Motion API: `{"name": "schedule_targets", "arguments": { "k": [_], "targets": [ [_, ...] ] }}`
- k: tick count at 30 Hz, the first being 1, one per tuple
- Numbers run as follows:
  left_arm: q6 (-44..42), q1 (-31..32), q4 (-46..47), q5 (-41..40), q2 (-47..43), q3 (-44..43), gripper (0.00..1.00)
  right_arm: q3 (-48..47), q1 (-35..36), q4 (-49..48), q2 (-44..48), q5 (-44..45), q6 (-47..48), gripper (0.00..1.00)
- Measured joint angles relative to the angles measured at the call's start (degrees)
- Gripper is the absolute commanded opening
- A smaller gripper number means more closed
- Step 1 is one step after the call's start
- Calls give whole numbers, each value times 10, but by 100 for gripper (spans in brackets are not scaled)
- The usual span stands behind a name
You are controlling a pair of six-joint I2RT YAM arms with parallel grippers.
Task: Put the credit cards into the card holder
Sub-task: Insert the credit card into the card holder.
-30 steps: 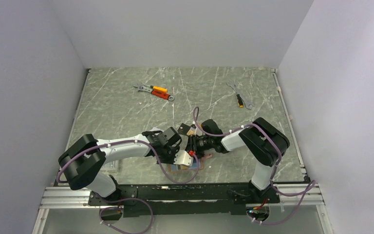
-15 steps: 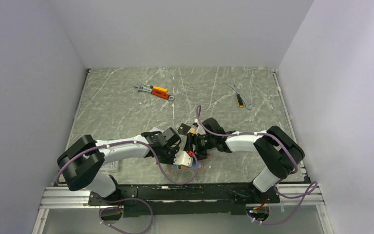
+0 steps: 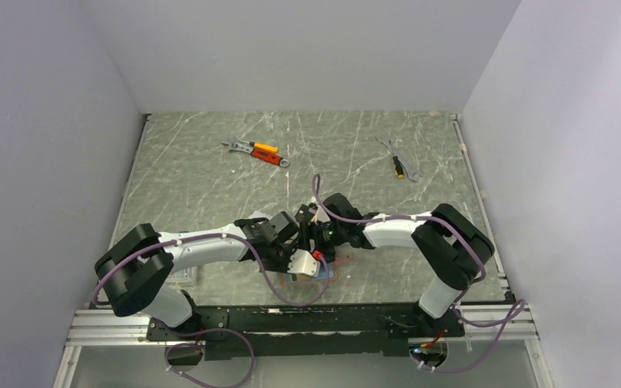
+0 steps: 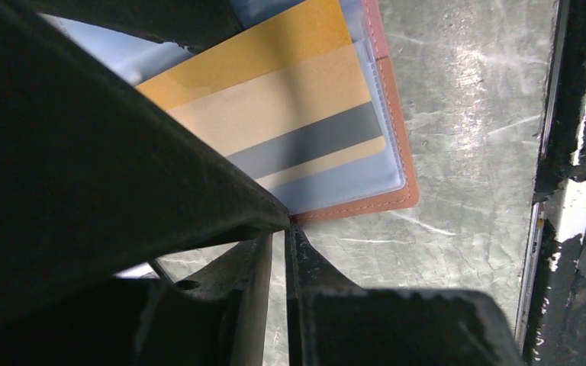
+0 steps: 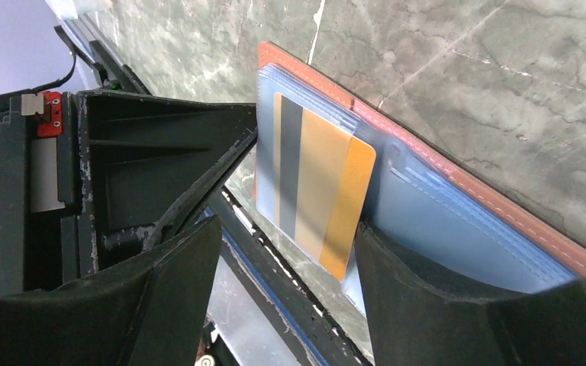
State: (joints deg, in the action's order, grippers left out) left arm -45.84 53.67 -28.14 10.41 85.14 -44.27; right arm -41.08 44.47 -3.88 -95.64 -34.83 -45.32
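The card holder (image 4: 397, 145) lies open near the table's front edge, reddish-brown with clear pockets; it also shows in the right wrist view (image 5: 458, 179) and the top view (image 3: 338, 271). An orange-gold credit card (image 4: 290, 99) with a dark stripe sits partly inside a pocket, one end sticking out (image 5: 328, 191). My left gripper (image 4: 276, 229) is shut on the holder's edge at a corner. My right gripper (image 5: 286, 229) is open, its fingers on either side of the card's free end. Both grippers meet over the holder in the top view: left (image 3: 297, 260), right (image 3: 314, 236). The other cards are partly hidden.
A red-handled wrench and a yellow-handled tool lie at the back left and a small tool (image 3: 400, 166) at the back right. The table's metal front rail (image 4: 553, 229) runs just beside the holder.
The right arm has shifted and its gripper has moved a little left over the holder. The left arm has hardly moved.
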Motion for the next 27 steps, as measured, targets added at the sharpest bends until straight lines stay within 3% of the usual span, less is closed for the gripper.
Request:
{"name": "schedule_targets", "arguments": {
  "k": [15, 27],
  "targets": [
    [-5, 1, 3, -2, -3, 3, 15, -32, -8, 98, 20, 31, 51, 74],
    [-5, 1, 7, -3, -6, 7, 14, -22, -13, 116, 38, 69, 50, 53]
  ]
}}
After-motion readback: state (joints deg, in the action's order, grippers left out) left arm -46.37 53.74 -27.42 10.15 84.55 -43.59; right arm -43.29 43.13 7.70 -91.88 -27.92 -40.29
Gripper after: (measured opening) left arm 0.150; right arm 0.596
